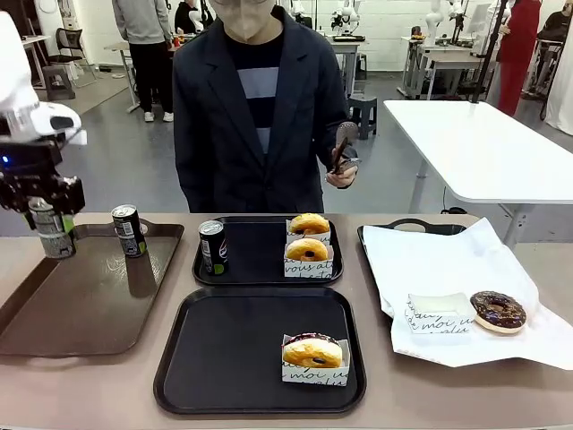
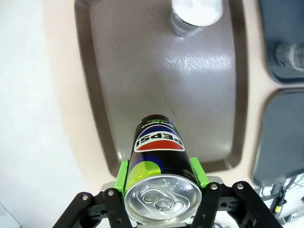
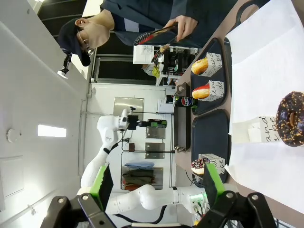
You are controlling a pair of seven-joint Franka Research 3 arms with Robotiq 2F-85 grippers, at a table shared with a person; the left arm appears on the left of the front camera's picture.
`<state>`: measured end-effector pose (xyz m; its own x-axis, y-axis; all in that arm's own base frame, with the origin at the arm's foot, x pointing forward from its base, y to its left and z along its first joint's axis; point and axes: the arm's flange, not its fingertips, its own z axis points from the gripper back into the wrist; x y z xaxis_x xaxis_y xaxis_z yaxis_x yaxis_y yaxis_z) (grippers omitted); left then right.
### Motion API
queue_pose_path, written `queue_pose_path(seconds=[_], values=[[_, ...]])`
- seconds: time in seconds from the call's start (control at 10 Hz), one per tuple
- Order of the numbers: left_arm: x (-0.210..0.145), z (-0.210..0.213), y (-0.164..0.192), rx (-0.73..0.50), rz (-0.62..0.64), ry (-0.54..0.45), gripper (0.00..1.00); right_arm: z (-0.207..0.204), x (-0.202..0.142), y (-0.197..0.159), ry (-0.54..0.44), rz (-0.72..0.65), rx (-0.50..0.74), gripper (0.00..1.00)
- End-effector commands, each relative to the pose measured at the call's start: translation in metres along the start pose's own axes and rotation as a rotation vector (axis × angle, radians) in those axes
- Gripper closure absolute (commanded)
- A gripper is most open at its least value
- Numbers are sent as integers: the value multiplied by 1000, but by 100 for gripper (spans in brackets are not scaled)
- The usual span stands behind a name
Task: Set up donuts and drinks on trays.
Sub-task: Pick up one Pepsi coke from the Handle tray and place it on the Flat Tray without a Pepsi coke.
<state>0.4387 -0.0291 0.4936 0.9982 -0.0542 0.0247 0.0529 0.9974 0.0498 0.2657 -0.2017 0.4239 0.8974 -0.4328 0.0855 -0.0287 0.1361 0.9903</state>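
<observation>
I've got the left pincer point(image 2: 159, 178) clamped on a can point(image 2: 159, 152), green pads on both flanks, can upright over the left side of the brown tray point(image 1: 89, 305); the right pincer point(image 3: 157, 185) gapes wide with nothing between its pads. The brown tray carries a second can point(image 1: 128, 230) near its far rim, and the far black tray point(image 1: 260, 260) holds a third can point(image 1: 212, 246) at its left and two golden donuts point(image 1: 309, 224) in holders at its right. The near black tray point(image 1: 224, 358) holds one brown-topped donut point(image 1: 312, 351) in a holder, and the paper-lined tray point(image 1: 362, 240) has a chocolate donut point(image 1: 499, 311) just beside an empty holder point(image 1: 439, 313).
</observation>
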Motion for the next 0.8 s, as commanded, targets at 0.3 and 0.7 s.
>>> queue_pose_path(seconds=[0.3,0.7], values=[[-6,24,0,11,95,-18,100,0,2,0,-11,20,24,0],[-22,43,-16,10,-12,-31,100,0,2,0,-11,20,24,0]])
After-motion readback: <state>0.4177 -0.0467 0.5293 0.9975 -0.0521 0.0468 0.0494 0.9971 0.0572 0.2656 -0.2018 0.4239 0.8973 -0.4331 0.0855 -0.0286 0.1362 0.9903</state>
